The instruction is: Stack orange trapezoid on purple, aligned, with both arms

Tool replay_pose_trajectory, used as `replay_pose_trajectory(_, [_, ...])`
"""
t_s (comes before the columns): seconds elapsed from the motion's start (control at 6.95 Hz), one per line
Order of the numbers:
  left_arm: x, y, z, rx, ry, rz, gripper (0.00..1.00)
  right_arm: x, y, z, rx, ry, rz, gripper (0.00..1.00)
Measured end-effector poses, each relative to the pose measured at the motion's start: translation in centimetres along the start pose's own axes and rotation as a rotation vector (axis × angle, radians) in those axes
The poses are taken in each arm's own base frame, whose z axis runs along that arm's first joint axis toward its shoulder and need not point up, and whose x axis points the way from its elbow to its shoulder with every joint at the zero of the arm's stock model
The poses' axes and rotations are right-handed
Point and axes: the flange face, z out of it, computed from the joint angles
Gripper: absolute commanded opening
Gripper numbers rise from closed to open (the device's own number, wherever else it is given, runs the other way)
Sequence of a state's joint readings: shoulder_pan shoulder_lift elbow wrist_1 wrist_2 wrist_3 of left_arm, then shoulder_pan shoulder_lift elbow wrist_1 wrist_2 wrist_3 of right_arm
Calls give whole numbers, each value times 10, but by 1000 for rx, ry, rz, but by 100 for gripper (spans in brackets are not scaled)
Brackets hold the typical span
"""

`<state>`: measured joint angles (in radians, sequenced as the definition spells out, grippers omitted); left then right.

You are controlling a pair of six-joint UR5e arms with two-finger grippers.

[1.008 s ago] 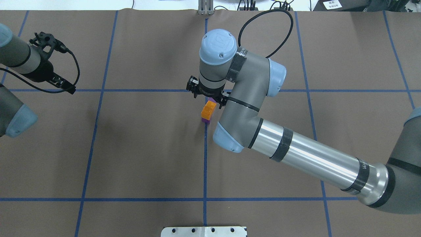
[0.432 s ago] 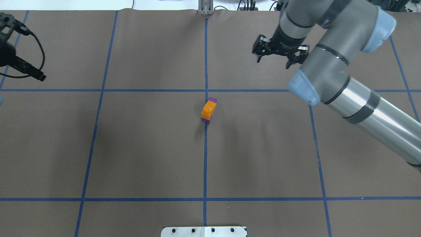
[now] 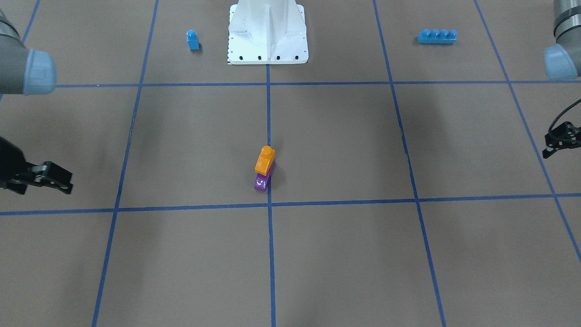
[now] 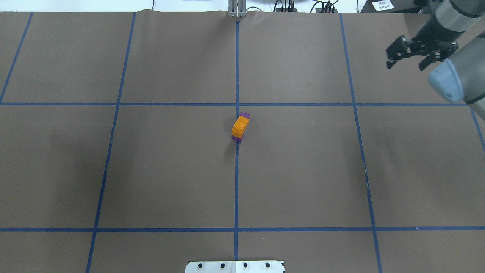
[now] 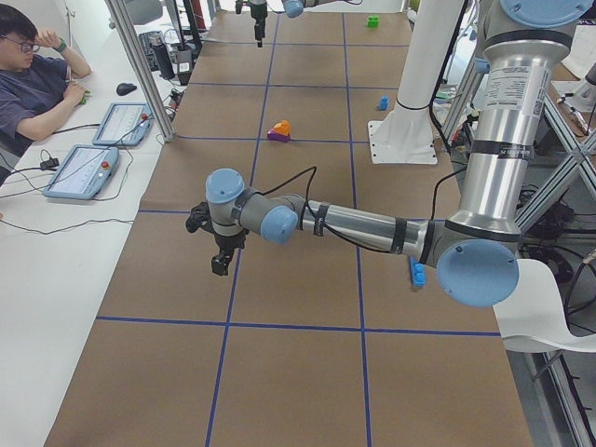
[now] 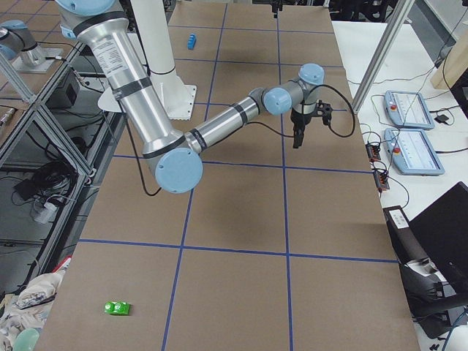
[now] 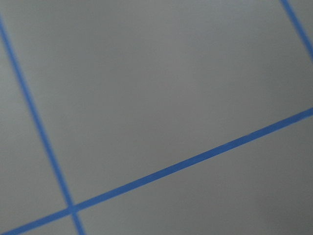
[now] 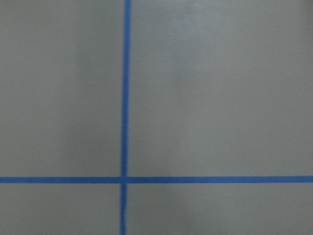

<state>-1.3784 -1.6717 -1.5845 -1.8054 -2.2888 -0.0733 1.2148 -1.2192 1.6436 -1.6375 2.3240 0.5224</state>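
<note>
The orange trapezoid (image 4: pixel 240 127) sits on top of the purple brick (image 4: pixel 244 115) at the table's centre, on the middle blue line. The purple brick's ends stick out past the orange one at both ends. In the front view the orange trapezoid (image 3: pixel 264 160) is stud up above the purple brick (image 3: pixel 261 182). My right gripper (image 4: pixel 406 65) is open and empty, far right at the back, well away from the stack. My left gripper (image 3: pixel 562 138) shows only partly at the front view's right edge. It is open. Both wrist views show only bare table.
A small blue single-stud brick (image 3: pixel 193 40) and a long blue four-stud brick (image 3: pixel 437 36) lie either side of the white pedestal (image 3: pixel 268 32). A green brick (image 6: pixel 117 308) lies at the table's right end. An operator (image 5: pixel 37 74) sits beside the table.
My right arm has pulled away from over the stack to the far right back. My left arm has moved out of the overhead view on the left. The stack has not moved.
</note>
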Motion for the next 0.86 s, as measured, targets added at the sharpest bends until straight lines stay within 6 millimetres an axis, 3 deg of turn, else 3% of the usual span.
replay_pose_trajectory(0.14, [-37,29,-10,6,15,-32,100,73,12,-9,-12,-29,-15,100])
replay_pose_trajectory(0.29, [-63,51,-19,18,32,-17,100,125,28,-10,-10,-40,-29,100])
replay_pose_trajectory(0.43, [-81,63,-26,24,3,10,100,165,42,-1,-1,-27,-39,100])
replay_pose_trajectory(0.58, [-91,65,-29,15,-50,22,100,190,48,6,22,-5,-50,100])
replay_pose_trajectory(0.86, [-94,54,-33,-54,-102,-14,100,218,50,12,41,11,-37,100])
